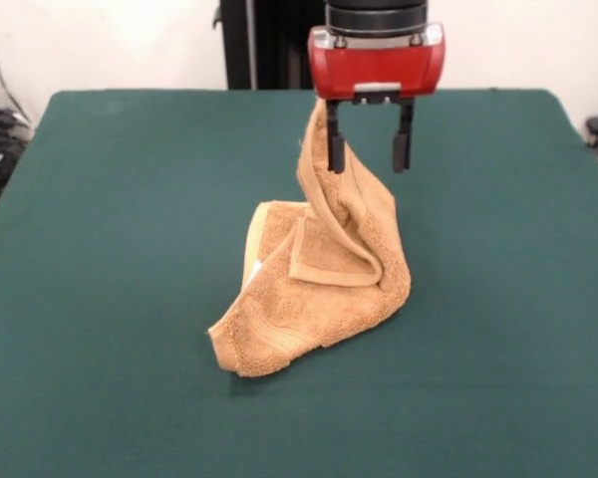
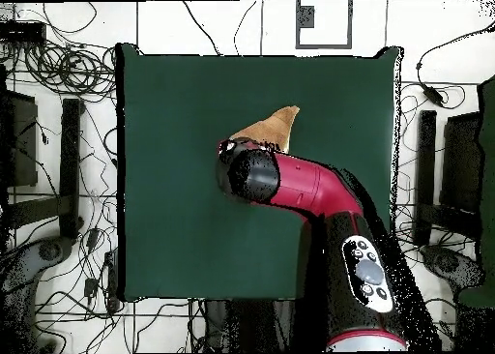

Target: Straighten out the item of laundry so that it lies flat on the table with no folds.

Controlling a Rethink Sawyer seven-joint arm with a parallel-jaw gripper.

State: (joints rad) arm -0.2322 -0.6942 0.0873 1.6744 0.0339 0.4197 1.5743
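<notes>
1. The gripper (image 1: 369,149) is seen in the front view hanging from the red and black arm (image 2: 309,184) above the middle of the table (image 1: 100,249); its two dark fingers (image 1: 335,147) point straight down and stand apart.
2. A top corner of the towel (image 1: 324,269) rises against the left-hand finger in the front view and reaches up to the red housing; that corner is not pinched but merely draped against the finger, as the other finger stands clear of the cloth.
3. From that raised corner the towel is drawn down in a tilted, twisted column, so its long axis runs from the gripper down to the near left in the front view.
4. The lower part is bunched on the green surface, with a hemmed flap folded over its middle and a flat woven band showing near the low corner, which points toward the picture's lower left.
5. In the overhead view only a tan tip (image 2: 275,126) is seen beyond the arm's head, pointing up and right, away from the robot's base.
6. The towel is placed near the table's centre, well apart from every edge.
</notes>
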